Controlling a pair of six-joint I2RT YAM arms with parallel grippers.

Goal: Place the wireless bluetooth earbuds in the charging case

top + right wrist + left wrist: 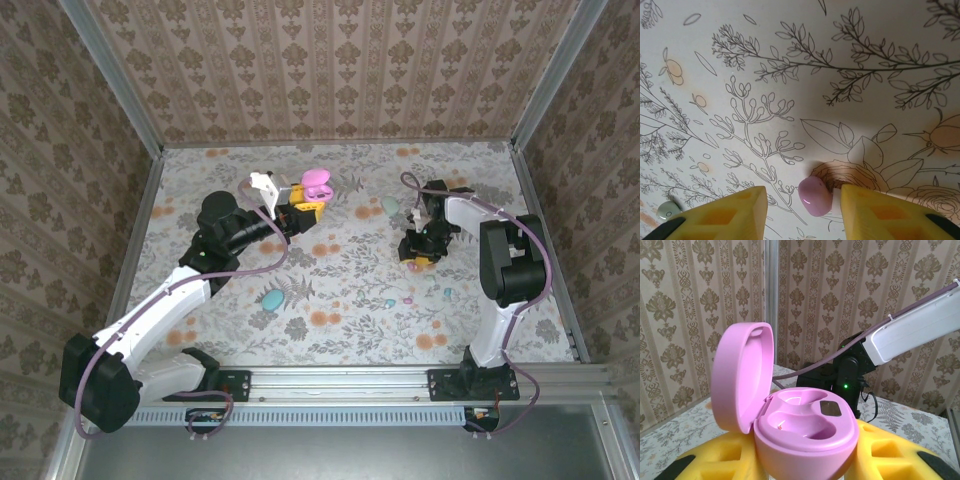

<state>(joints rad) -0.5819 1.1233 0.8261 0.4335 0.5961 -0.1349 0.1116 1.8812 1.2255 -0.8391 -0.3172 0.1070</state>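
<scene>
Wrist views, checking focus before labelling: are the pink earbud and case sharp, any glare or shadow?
Right wrist view: pink earbud sharp, small glare spot on it, soft shadow on the tablecloth around it. Left wrist view: pink case crisp, evenly lit.

The pink earbud [815, 196], glossy and rounded, lies on the table [790, 60]. The pink charging case [805, 440] is upright, lid hinged open, wells exposed.
</scene>
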